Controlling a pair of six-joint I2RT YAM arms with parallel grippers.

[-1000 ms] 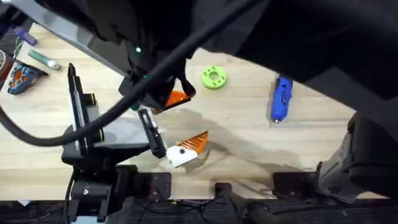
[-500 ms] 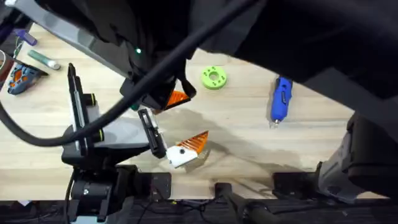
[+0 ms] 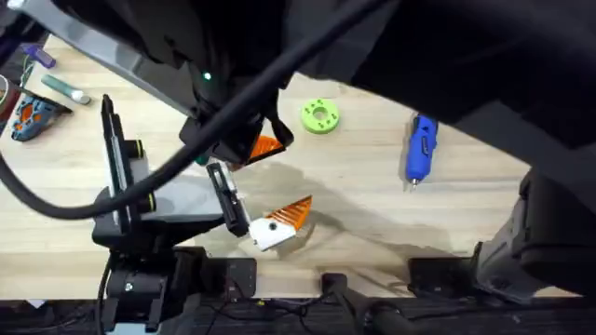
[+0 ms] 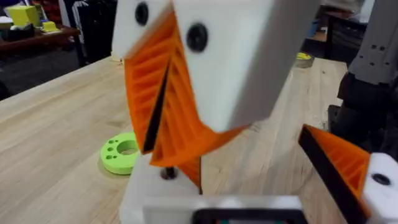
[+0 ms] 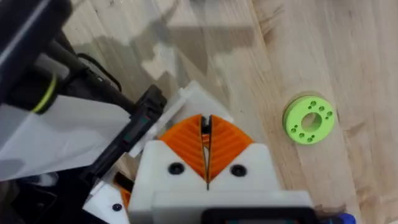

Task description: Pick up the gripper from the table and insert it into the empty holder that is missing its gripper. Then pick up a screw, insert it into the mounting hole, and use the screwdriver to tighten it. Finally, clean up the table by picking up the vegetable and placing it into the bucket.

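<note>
Partway along: you're putting the screw into its hole

Right gripper (image 5: 206, 163) fingers pressed shut, left's I can't tell; screwdriver (image 3: 420, 149) lies untouched on the desk (image 3: 372, 205).

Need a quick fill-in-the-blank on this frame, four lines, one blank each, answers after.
1. The round disc with holes on the table is coloured ____.
2. In the overhead view, the blue screwdriver lies to the ____ of the disc.
3. In the right wrist view, the right claw's orange pads are pressed ____.
4. The table top is made of ____.

Answers: green; right; together; wood
</note>
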